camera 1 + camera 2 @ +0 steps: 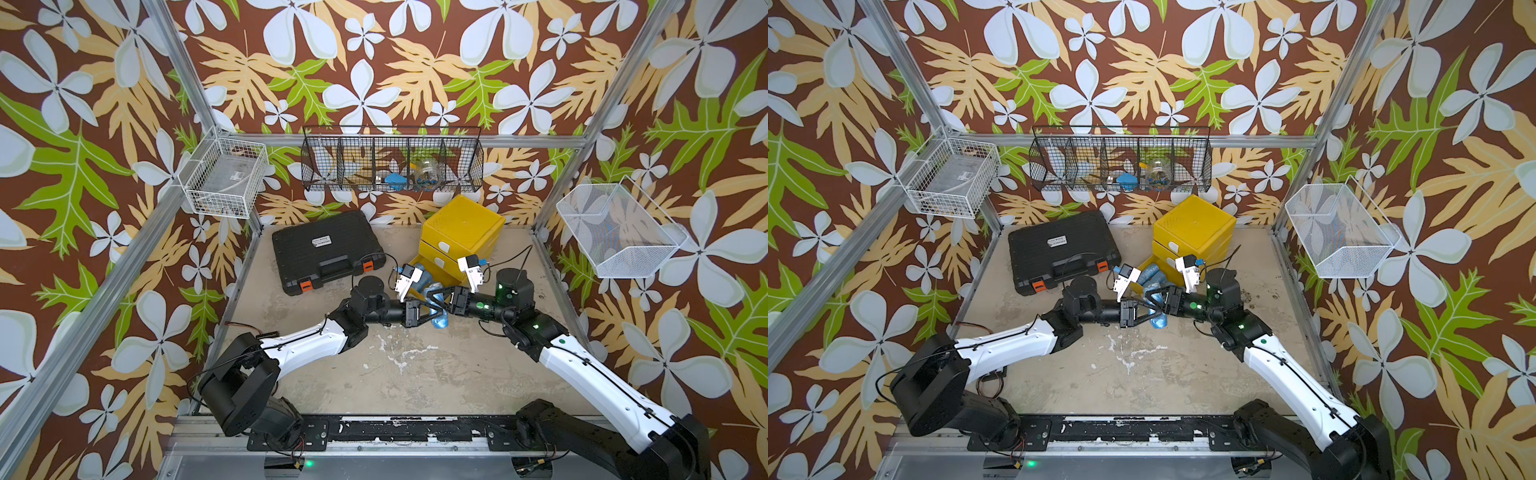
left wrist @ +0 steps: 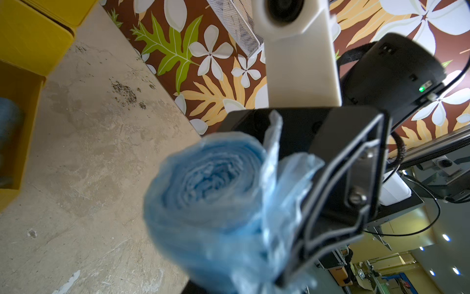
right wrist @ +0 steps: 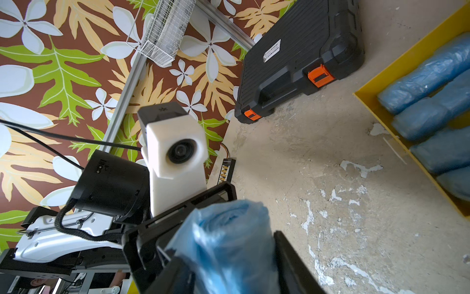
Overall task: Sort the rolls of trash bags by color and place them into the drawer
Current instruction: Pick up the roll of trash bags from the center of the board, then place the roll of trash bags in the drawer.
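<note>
your left gripper (image 1: 434,311) is clenched on the blue roll (image 1: 439,322), just in front of the open yellow drawer (image 3: 407,59), where the other rolls (image 3: 427,73) lie. your right gripper (image 1: 435,297) stands around the same roll; you cannot tell whether it pinches.

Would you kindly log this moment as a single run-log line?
phase: handover | left gripper: shut on blue roll | right gripper: at same roll, grip unclear | drawer: open, blue rolls inside
</note>
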Motion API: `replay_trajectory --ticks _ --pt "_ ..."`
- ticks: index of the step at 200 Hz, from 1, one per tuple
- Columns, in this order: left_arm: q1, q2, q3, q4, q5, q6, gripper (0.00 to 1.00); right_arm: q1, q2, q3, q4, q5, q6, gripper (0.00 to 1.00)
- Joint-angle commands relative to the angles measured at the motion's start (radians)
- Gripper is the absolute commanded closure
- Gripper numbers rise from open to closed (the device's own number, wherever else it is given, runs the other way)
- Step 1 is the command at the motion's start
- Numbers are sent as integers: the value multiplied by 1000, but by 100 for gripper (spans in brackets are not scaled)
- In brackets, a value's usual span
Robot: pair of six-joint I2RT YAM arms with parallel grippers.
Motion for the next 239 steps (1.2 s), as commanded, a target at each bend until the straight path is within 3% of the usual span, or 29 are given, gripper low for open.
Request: replay_trajectory --ticks 1,33,60,91,155,239 --pt "0 0 53 -161 -15 131 85 -16 -15 54 -66 88 -97 30" --pt "12 46 221 -520 -155 379 85 -165 -73 76 -142 125 -160 20" --pt "44 129 353 -684 -245 503 85 -290 -105 67 -186 116 -218 18" --pt "50 275 537 -844 -412 660 85 -337 -108 24 -198 93 -253 18" --pt "50 515 748 -853 -648 792 85 -346 -114 -33 -178 65 -259 19" --pt "50 667 836 -846 -674 829 80 -356 -106 -46 -186 37 -279 20"
